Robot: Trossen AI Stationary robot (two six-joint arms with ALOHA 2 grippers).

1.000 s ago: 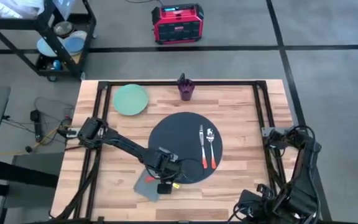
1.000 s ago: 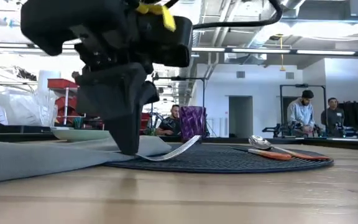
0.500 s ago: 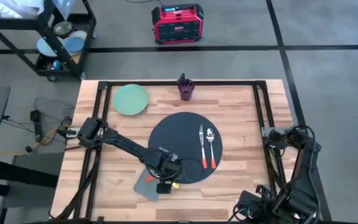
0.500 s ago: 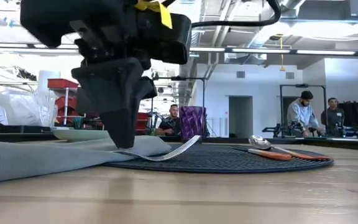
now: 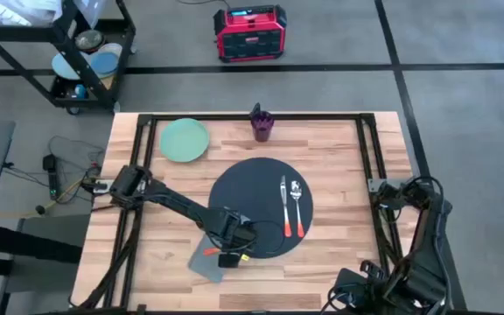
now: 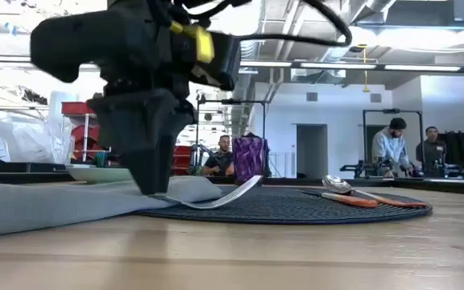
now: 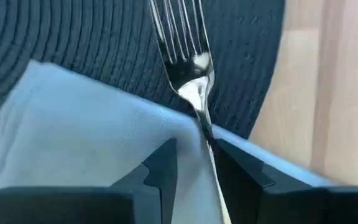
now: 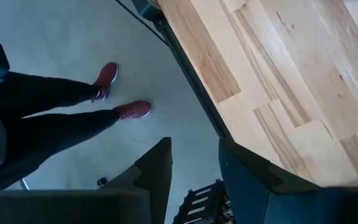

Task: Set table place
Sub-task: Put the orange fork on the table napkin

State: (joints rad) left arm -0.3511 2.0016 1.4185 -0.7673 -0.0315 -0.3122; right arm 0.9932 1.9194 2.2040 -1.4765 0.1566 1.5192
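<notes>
overhead: table (image 5: pixel 339 149) carries round dark grey mat (image 5: pixel 256 206) at centre, knife (image 5: pixel 283 206) and spoon (image 5: pixel 297 203) on its right half, pale green plate (image 5: pixel 184 139) and purple cup (image 5: pixel 261 123) toward the far edge; left gripper (image 5: pixel 233 248) over mat's near-left rim and grey napkin (image 5: pixel 208 262); right arm parked at table's right side. low: fork (image 6: pixel 216 196) lies across napkin and mat. left wrist: fingers (image 7: pixel 160 171) narrowly parted, fork handle between them, contact unclear. right wrist: right gripper (image 8: pixel 194 165) spread, empty, beyond table edge; a person's legs on the floor.
</notes>
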